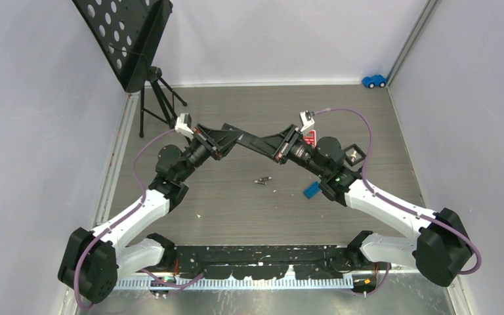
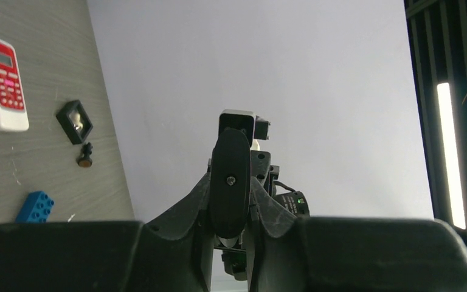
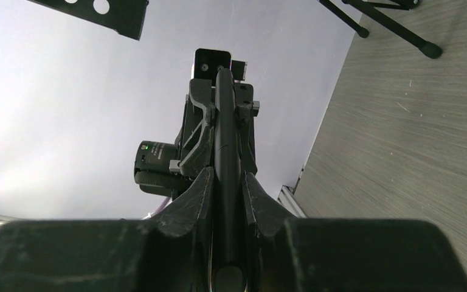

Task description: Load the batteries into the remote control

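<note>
Both grippers hold one black remote control (image 1: 251, 141) in the air over the table's middle, one at each end. My left gripper (image 1: 230, 139) is shut on its left end; in the left wrist view the remote (image 2: 230, 176) shows its narrow end with a small round emitter, pinched at the gripper (image 2: 231, 190). My right gripper (image 1: 273, 146) is shut on the other end, where the remote (image 3: 225, 146) runs edge-on through the gripper (image 3: 226, 177). Two dark batteries (image 1: 262, 179) lie on the table below. Another small cylinder with an orange end (image 2: 85, 157) lies further right.
A white-and-red remote (image 2: 1, 73) lies on the table behind my right arm, with a small black square frame (image 2: 75, 121) beside it. A blue block (image 1: 312, 190) sits near my right forearm. A black music stand (image 1: 131, 46) stands back left, a blue toy car (image 1: 374, 81) back right.
</note>
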You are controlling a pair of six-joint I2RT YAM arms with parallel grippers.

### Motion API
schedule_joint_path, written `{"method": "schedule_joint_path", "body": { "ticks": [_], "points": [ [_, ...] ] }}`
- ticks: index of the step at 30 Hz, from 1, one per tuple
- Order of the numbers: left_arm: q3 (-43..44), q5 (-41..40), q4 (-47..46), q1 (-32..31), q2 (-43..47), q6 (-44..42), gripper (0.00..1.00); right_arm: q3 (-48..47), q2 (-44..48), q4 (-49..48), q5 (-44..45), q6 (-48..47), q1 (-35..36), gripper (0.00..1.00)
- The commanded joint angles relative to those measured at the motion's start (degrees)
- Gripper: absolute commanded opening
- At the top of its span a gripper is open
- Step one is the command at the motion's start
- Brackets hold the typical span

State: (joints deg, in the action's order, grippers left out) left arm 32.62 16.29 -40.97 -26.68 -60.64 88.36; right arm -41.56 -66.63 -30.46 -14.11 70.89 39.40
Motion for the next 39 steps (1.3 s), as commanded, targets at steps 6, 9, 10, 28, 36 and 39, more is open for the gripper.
{"method": "schedule_joint_path", "body": {
  "ticks": [6, 9, 10, 28, 36, 39],
  "points": [
    [0.42, -5.68, -7.91, 3.91, 1.71, 5.41, 0.0, 4.15, 1.98, 1.9, -0.48, -1.85, -2.4, 0.12],
    [-0.2, -6.44, -8.27, 3.91, 1.74, 5.38, 0.0, 2.61, 1.53, 8.01, 1.56, -2.59, -2.4, 0.2],
    [-0.16, -6.48, -8.11, 3.91, 1.7, 5.01, 0.0, 1.89, 1.58, 11.48, 3.2, -2.75, -2.42, 0.23],
    [0.32, -5.4, -6.51, 4.18, 0.29, 1.33, 0.0, -0.89, 3.21, 16.87, 1.03, -2.78, -2.92, 0.47],
    [0.56, -5.95, -3.13, 4.18, 1.16, -2.5, 0.0, -4.49, 5.16, 25.92, 1.28, -5.75, -2.97, 0.4],
    [0.8, -5.5, -2.67, 4.18, 1.23, -3.16, 0.0, -4.72, 5.63, 26.24, 0.96, -6.25, -2.95, 0.31]
  ]
}}
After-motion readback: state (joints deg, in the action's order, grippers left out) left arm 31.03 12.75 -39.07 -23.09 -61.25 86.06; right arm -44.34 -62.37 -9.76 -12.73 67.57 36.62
